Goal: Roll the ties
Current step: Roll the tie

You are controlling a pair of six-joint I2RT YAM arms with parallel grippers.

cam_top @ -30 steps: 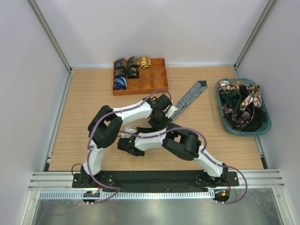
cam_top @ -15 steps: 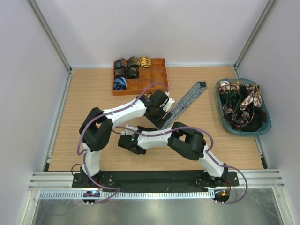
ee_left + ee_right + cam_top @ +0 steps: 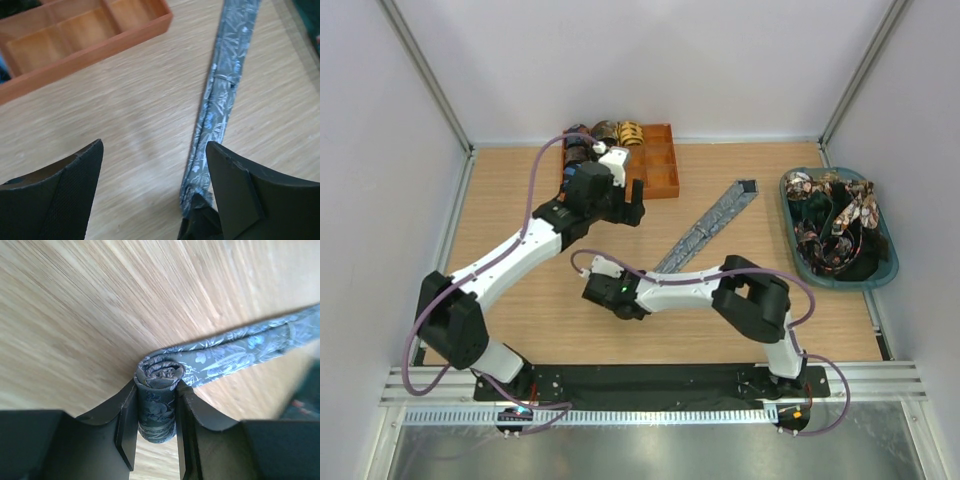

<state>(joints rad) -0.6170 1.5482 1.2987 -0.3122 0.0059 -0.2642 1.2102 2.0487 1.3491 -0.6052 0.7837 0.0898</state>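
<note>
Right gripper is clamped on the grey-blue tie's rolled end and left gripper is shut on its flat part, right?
Not quite: the left wrist view shows the left gripper open, holding nothing. The right gripper is clamped on the rolled end of the grey-blue tie.

bare table [image 3: 125, 105] lying open under my left pincer [image 3: 155, 150], orange tray [image 3: 100, 55] blocking the far side, grey tie [image 3: 220, 90] stretching along my right

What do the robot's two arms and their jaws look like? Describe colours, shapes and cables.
Both the left arm and right arm have white link covers between chunky black joints. A purple cable loops along each. The jaws are matt black and flat-faced, the left pair finely textured. Both stand on a black base plate.
</note>
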